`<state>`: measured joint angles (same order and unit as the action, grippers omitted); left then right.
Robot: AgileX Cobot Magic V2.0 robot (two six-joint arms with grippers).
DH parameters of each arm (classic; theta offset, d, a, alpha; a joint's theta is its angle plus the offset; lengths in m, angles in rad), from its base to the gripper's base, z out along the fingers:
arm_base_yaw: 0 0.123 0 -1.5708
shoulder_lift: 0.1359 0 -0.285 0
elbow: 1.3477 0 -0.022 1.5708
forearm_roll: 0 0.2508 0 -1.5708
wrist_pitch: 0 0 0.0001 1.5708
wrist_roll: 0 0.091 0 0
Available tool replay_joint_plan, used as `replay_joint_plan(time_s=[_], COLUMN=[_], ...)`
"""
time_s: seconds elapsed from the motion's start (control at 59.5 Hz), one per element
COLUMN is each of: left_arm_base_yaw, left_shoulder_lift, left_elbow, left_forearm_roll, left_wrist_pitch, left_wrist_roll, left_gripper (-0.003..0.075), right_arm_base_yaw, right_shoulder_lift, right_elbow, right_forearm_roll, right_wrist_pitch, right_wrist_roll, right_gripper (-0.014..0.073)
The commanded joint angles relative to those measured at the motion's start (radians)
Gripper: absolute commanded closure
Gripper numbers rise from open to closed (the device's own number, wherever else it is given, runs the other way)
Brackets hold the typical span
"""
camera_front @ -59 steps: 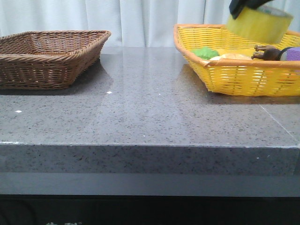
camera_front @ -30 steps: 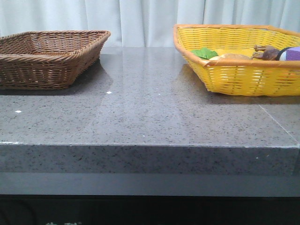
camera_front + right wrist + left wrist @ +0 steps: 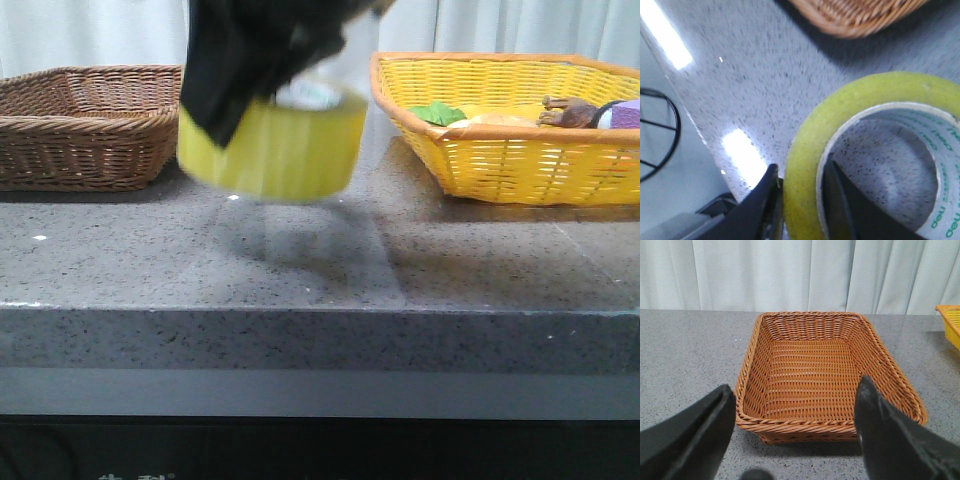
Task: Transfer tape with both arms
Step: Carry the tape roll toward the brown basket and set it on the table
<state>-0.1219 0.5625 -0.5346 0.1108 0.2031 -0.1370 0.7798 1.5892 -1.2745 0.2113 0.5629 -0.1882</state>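
Observation:
The tape [image 3: 275, 145], a wide yellow-green roll with a white core and green lettering, hangs above the middle of the grey table [image 3: 320, 260]. My right gripper [image 3: 250, 70] is shut on its wall, one finger inside the core and one outside. The right wrist view shows the roll [image 3: 805, 170] pinched between the fingers [image 3: 801, 182], over the table. My left gripper [image 3: 795, 405] is open and empty, facing the brown basket [image 3: 830, 425]; it does not show in the front view.
A brown wicker basket [image 3: 95, 125] stands at the back left. A yellow basket [image 3: 500, 160] at the back right holds a green item [image 3: 437, 113], a brown toy [image 3: 570, 108] and a purple block [image 3: 627, 115]. White curtains hang behind.
The right gripper lifted the tape out of the yellow basket, left the front view for a moment, and now holds it blurred over the table's middle, left of the yellow basket.

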Motion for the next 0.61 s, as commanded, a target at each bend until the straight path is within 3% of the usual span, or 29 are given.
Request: replay_joint_plan(time_s=[0.0,0.151,0.471,0.589], left_arm_base_yaw=[-0.001,-0.001,-0.001,-0.001], left_shoulder_lift=[0.01,0.01,0.01,0.01], left_elbow=[-0.035,-0.035,-0.035,-0.035], left_forearm_roll=[0.001,0.001,0.001,0.001], left_wrist_pitch=[-0.085,-0.085,-0.085,-0.085], left_wrist_roll=[-0.009,-0.009,-0.009,-0.009], left_gripper=[0.023,0.023,0.023,0.023], right_arm_base_yaw=[-0.001,-0.001,-0.001,-0.001], right_shoulder_lift=[-0.002,0.036,-0.003,-0.053], right_elbow=[-0.031,-0.031,-0.052,-0.083], right_forearm_roll=[-0.013,-0.012,-0.013,-0.014], right_wrist_pitch=[-0.092,-0.058,-0.036,-0.011], right_wrist_roll=[-0.02,-0.02,-0.02,-0.02], right_gripper=[0.065,0.0584,0.0201,0.0164])
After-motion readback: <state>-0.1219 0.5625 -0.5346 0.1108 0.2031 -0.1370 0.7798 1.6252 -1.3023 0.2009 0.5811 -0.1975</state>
